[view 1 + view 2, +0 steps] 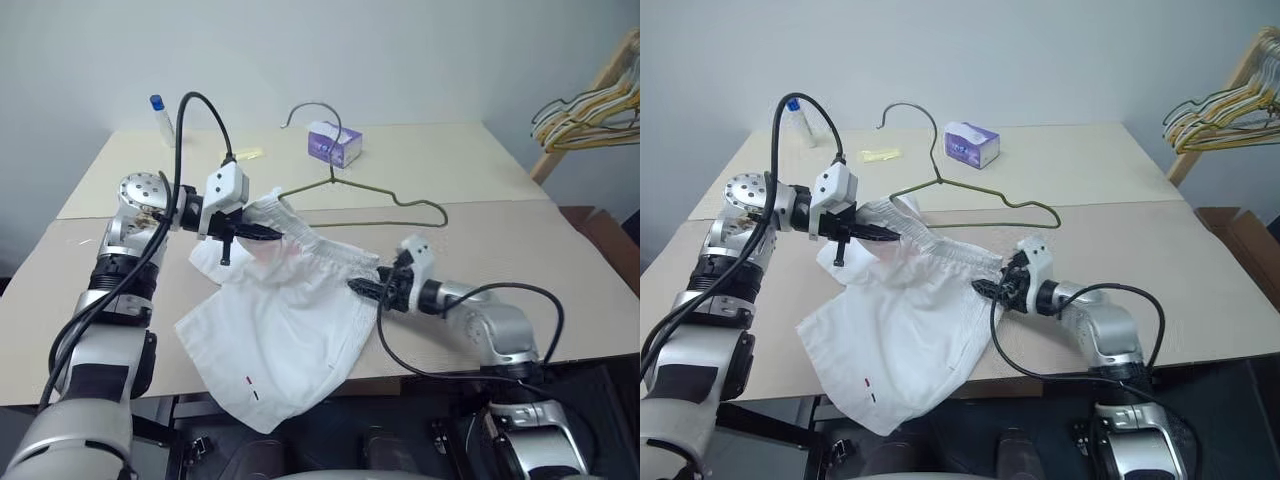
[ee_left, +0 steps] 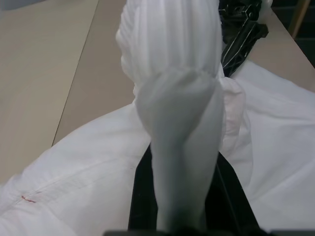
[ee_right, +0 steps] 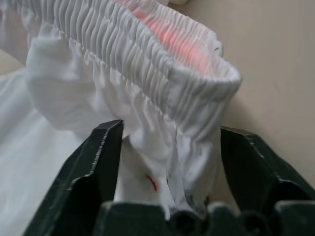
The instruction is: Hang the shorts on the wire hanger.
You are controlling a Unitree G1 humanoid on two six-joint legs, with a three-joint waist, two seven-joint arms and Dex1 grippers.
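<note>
The white shorts [image 1: 285, 320] are spread on the table [image 1: 560, 260], one leg hanging over the front edge. My left gripper [image 1: 270, 233] is shut on the left end of the gathered waistband [image 2: 172, 54] and holds it lifted off the table. My right gripper [image 1: 362, 287] is low at the waistband's right end. Its black fingers [image 3: 93, 167] stand apart, with the waistband corner [image 3: 167, 128] loose between them. The thin olive wire hanger [image 1: 385, 197] is held up off the table, with its left end in the waistband's left end and its hook up in the air.
A purple tissue box [image 1: 334, 144] sits behind the hanger, with a small blue-capped bottle [image 1: 160, 115] and a yellow scrap [image 1: 245, 155] at the back left. A bunch of yellow and pale hangers [image 1: 590, 110] hangs off a wooden frame at the far right.
</note>
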